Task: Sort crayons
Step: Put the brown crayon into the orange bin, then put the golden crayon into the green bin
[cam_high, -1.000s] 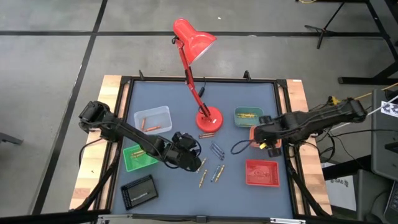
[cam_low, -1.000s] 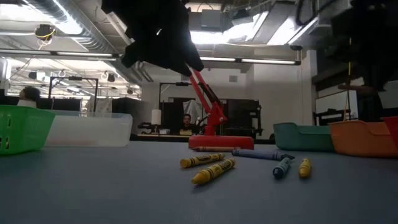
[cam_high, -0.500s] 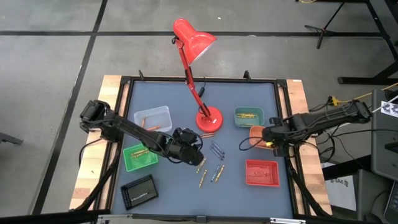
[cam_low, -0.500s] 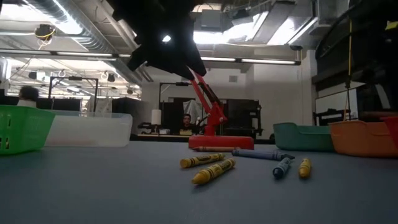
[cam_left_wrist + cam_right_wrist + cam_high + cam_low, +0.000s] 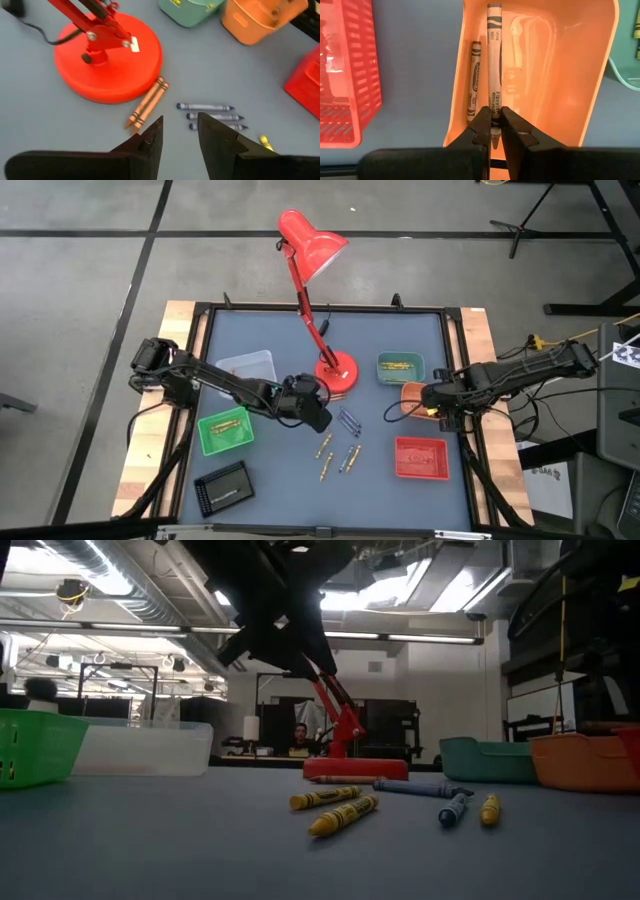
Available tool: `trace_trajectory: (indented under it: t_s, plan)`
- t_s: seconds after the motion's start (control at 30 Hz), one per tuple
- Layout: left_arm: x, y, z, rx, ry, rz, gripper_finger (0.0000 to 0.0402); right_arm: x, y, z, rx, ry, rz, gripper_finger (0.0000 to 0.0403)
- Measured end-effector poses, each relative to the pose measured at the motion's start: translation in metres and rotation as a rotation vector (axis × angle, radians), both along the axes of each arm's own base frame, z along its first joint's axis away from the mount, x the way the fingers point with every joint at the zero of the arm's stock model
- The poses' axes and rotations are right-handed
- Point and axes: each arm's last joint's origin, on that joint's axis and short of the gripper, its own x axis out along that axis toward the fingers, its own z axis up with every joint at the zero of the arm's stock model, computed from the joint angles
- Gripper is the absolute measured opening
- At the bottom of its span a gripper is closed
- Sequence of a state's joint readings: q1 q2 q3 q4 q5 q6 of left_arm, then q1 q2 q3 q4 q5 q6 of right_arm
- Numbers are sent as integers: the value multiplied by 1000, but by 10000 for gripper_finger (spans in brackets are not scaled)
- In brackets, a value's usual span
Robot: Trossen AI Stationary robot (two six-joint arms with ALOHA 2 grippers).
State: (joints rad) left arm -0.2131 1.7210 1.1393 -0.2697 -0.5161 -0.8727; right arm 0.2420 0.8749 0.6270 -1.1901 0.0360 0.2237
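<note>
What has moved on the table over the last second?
The left gripper travelled from near the loose yellow crayons up toward the red lamp, its fingers open and empty. The right gripper drew back over the orange tray, still shut on a crayon. The loose crayons, trays and lamp stayed put.

High cam: straight down, far, whole grey-blue tabletop (image 5: 400, 340).
Low cam: table level, close, faces the room.
L wrist cam: tilted down, near; shares red round-based desk lamp (image 5: 107, 62) w/ high (image 5: 335, 372) and low.
R wrist cam: v. close over orange plastic tray (image 5: 560, 75), at 3 o'clock in high.
</note>
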Motion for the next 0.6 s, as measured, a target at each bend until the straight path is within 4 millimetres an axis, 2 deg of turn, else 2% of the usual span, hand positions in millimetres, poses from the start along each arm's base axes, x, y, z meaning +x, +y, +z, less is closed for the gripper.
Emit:
trace_trajectory:
  t_s: [0.13,0.43,0.6]
  plan:
    - [1,-6,1,-20,-6,-68,105,0,0,0,-7,-3,-7,33]
    - [1,-28,6,-36,-67,-144,105,1,0,0,-4,-14,-8,118]
    - [-2,-41,6,-41,-78,-182,105,1,0,0,-3,-15,-8,137]
